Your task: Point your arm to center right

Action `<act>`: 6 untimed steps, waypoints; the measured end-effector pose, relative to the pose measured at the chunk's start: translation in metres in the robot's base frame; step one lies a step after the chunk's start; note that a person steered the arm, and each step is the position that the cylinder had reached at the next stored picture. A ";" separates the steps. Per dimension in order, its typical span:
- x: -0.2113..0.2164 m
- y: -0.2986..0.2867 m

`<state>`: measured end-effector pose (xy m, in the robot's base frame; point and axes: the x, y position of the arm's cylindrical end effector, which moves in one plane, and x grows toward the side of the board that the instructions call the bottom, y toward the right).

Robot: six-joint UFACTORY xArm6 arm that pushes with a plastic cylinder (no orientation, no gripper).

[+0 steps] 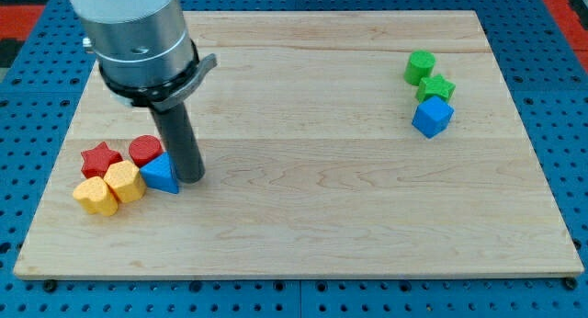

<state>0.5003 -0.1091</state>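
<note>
My tip (191,177) rests on the wooden board (303,217) at the view's left, just right of a blue triangular block (160,175) and touching or nearly touching it. Beside that block lie a red round-topped block (144,150), a red star block (100,158), a yellow hexagonal block (123,181) and a yellow block (95,197), all packed in one cluster. At the view's upper right stand a green cylinder (420,66), a green star block (436,86) and a blue cube (432,117), close together in a column.
The arm's grey body (138,33) hangs over the board's upper left corner. A blue pegboard (551,97) surrounds the board on all sides.
</note>
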 end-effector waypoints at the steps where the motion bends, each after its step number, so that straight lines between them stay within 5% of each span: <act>1: 0.000 0.083; 5: 0.011 0.406; 6: -0.029 0.407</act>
